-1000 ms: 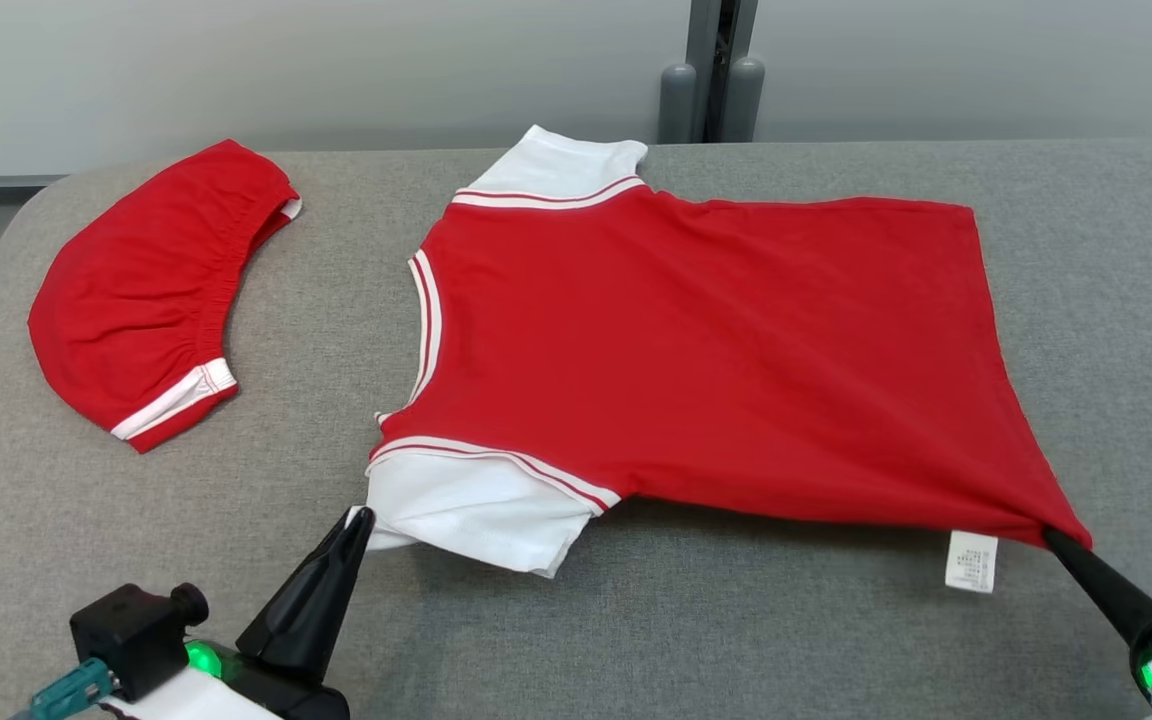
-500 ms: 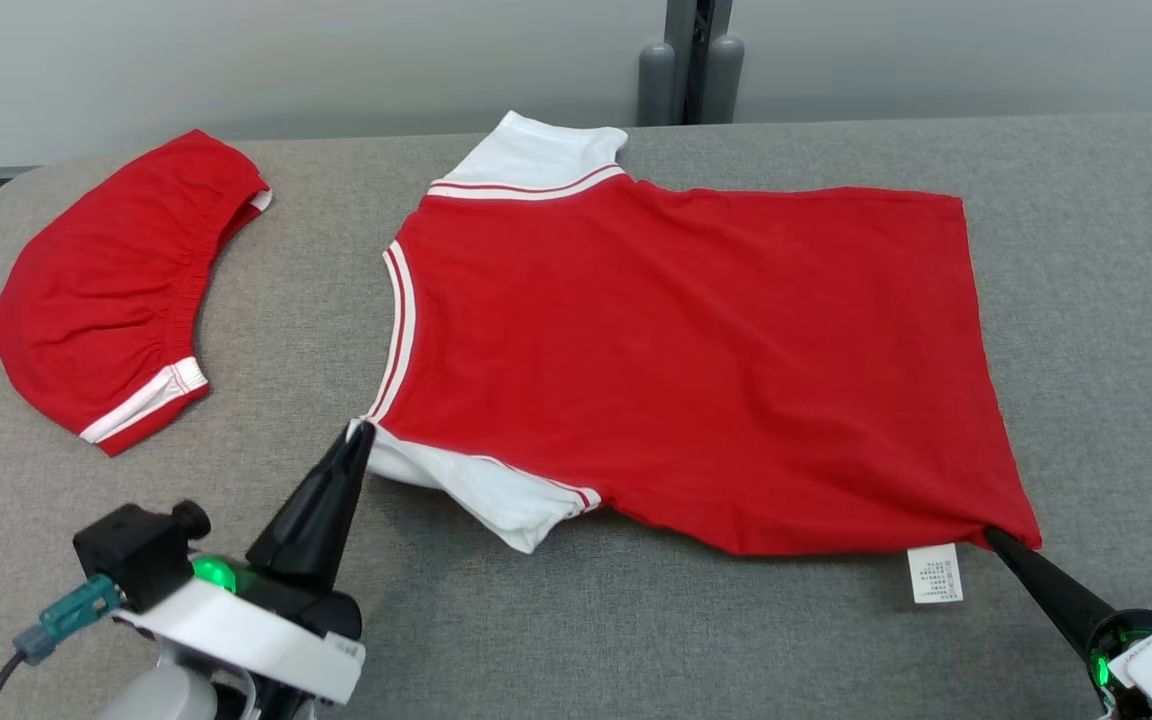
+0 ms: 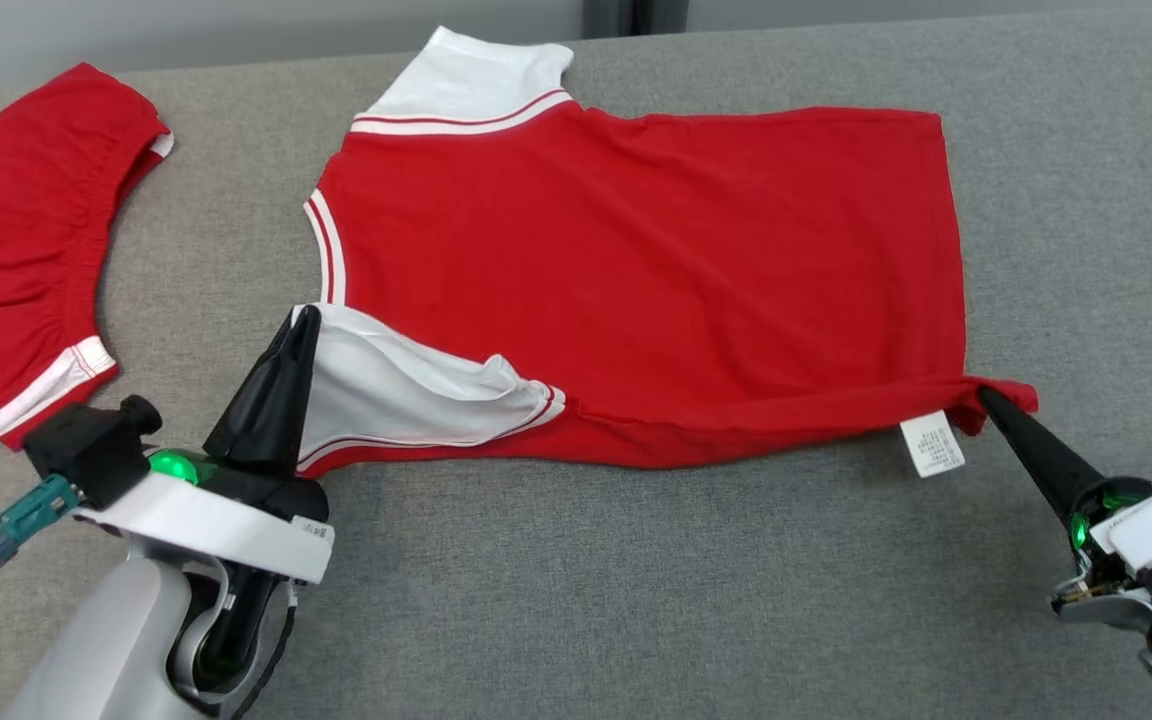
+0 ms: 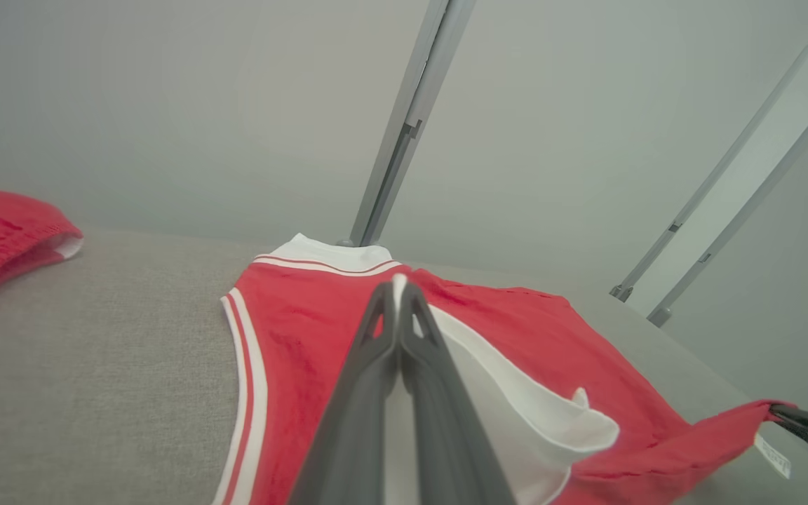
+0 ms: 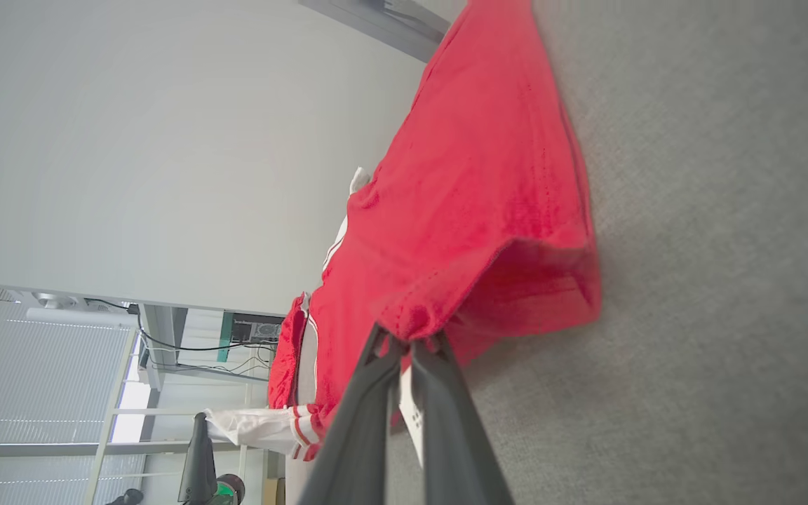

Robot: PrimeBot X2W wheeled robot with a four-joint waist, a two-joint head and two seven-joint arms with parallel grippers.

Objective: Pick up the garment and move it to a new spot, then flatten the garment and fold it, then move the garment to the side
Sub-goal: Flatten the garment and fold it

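Note:
The garment is a red T-shirt with white, red-striped sleeves, lying spread on the grey table, collar to the left. My left gripper is shut on the near white sleeve, which is lifted and turned over onto the red body. My right gripper is shut on the near hem corner, holding it well above the table; a white care label hangs beside it. In the left wrist view the shut fingers pinch white fabric. The right wrist view has the red hem bunched at the shut fingertips.
A second red piece with an elastic waistband lies at the table's far left. The grey padded table runs bare along the near side. A grey wall with metal posts stands behind the table's far edge.
Both grippers have carried the shirt's near edge away from me, so the near sleeve and hem now fold over the body. The head camera has tilted down, shifting the whole picture.

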